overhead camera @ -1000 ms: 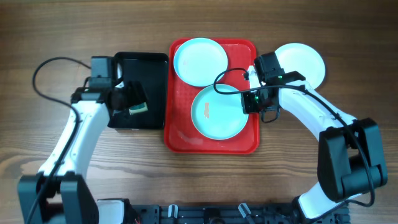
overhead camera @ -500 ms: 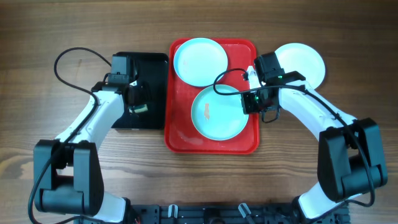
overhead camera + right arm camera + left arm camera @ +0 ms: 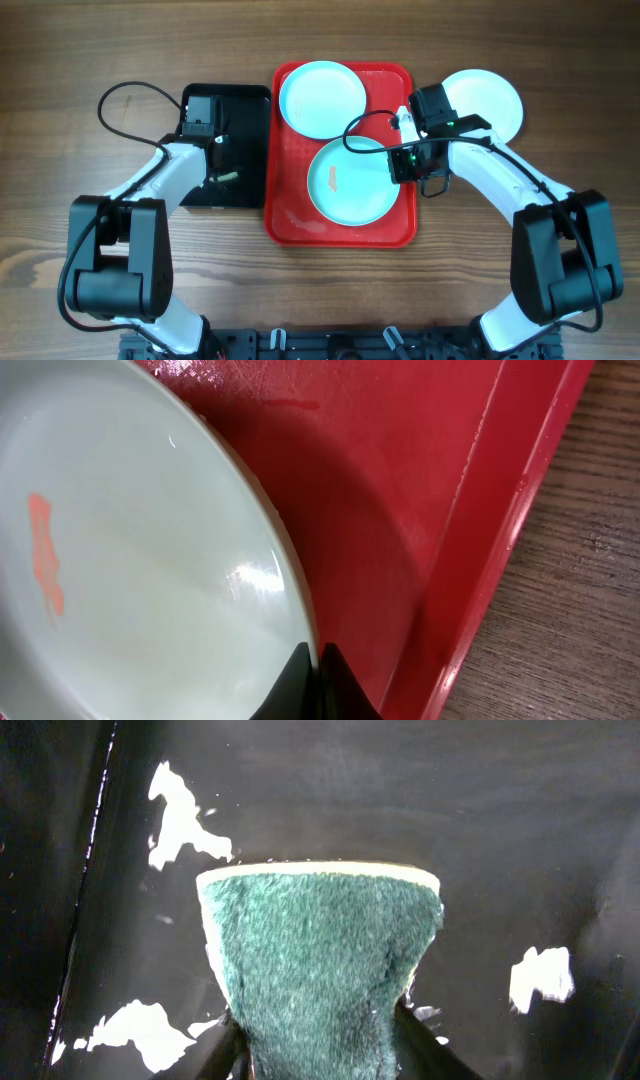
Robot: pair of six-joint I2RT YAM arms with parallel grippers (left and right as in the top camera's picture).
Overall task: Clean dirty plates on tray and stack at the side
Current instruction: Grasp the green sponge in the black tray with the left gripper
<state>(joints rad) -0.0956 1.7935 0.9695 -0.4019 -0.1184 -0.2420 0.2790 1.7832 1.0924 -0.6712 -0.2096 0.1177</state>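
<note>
Looking down from overhead, I see the red tray (image 3: 288, 214) at the middle of the desk (image 3: 100, 50), with two of the plates inside it. The smeared plate (image 3: 352, 180) fills the tray's half closer to the arm bases and carries a small orange smear (image 3: 331, 181) left of its centre. The second plate (image 3: 322, 98), pale aqua, sits in the tray's far half, and the two rims look touching or nearly so. The third plate (image 3: 485, 100) lies on the bare wood just off the tray's right edge, beside its far corner. My right fingers (image 3: 312, 678) are at the smeared plate's right rim, just inside the tray's right wall, and the right wrist view shows them pressed together on that rim, pinching it between the tips. The same view shows the orange mark on the plate's face and the tray's raised rim running beside the wood. Just off the tray's left edge lies a smaller black tray (image 3: 245, 100), and my left fingers (image 3: 219, 163) hang over its nearer half. They are clamped on a green sponge (image 3: 320, 970), which bulges out past them with its pale edge facing away; the left wrist view shows the black tray's glossy floor right behind it. I cannot tell whether the sponge touches that floor.
</note>
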